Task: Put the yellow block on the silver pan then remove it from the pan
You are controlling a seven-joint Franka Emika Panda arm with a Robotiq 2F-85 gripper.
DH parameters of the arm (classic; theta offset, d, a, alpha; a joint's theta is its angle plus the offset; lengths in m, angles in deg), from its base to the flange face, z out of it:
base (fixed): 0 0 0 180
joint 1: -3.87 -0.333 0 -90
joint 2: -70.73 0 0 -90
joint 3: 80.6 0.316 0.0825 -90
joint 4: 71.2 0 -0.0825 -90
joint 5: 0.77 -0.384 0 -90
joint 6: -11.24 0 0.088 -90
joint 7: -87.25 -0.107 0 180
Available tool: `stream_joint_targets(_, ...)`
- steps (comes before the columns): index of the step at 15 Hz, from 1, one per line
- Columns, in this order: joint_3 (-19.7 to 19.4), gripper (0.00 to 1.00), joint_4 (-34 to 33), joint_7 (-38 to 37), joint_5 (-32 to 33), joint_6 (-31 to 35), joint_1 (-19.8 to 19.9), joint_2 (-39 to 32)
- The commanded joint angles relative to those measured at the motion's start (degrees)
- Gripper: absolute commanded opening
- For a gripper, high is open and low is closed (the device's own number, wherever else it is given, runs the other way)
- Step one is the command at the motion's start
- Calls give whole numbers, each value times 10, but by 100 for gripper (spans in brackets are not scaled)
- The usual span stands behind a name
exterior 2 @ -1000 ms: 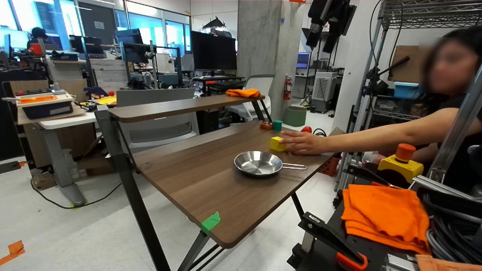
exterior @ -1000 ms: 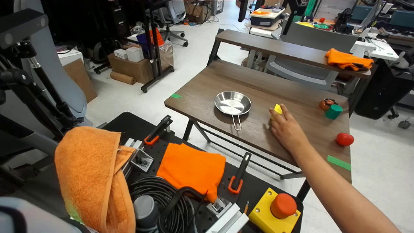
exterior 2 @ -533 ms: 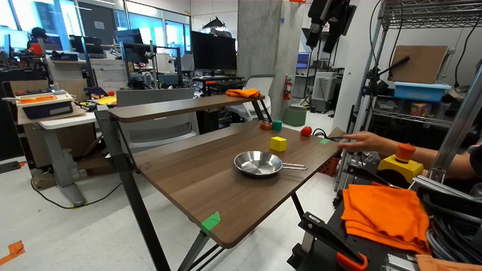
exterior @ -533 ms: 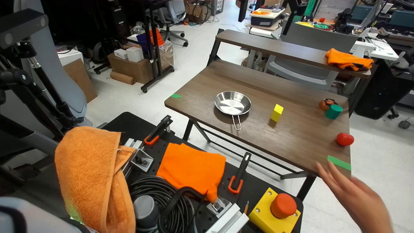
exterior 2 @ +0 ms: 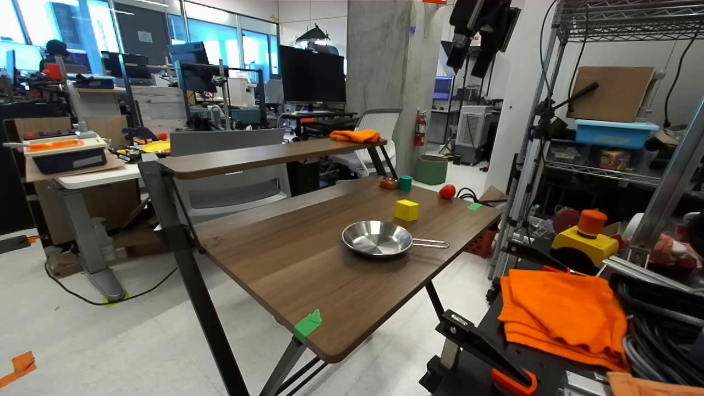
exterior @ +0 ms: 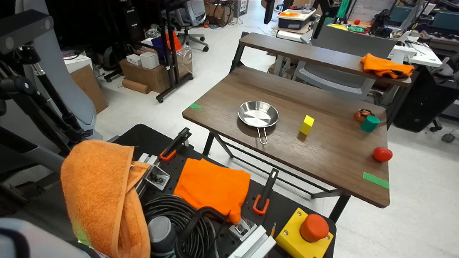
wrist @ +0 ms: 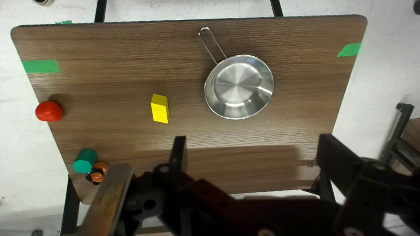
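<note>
The yellow block stands on the wooden table beside the silver pan, apart from it. Both also show in another exterior view, the block behind the pan. In the wrist view the block is left of the pan, whose wire handle points to the upper left. The pan holds nothing. My gripper is wide open with nothing between its fingers, high above the table. Its dark fingers hang at the top edge in both exterior views.
A red round object, a green cylinder and an orange-brown object sit at one end of the table. A raised shelf with an orange cloth runs along the table's far side. A yellow box with red button stands nearby.
A person's hand was at the yellow block one second ago. It let go, drew back over the table's edge and is now out of view. The block and pan stay put.
</note>
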Motion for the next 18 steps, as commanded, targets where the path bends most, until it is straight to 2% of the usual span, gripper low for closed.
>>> stream_joint_targets(1, 4, 100, 8, -13, 1, -2, -4, 6)
stream_joint_targets(4, 33, 100, 70, -56, 2, 1, -17, 52)
stream_joint_targets(6, 34, 100, 85, -59, 2, 1, -17, 72)
stream_joint_targets(18, 32, 100, 88, -59, 2, 2, -17, 77)
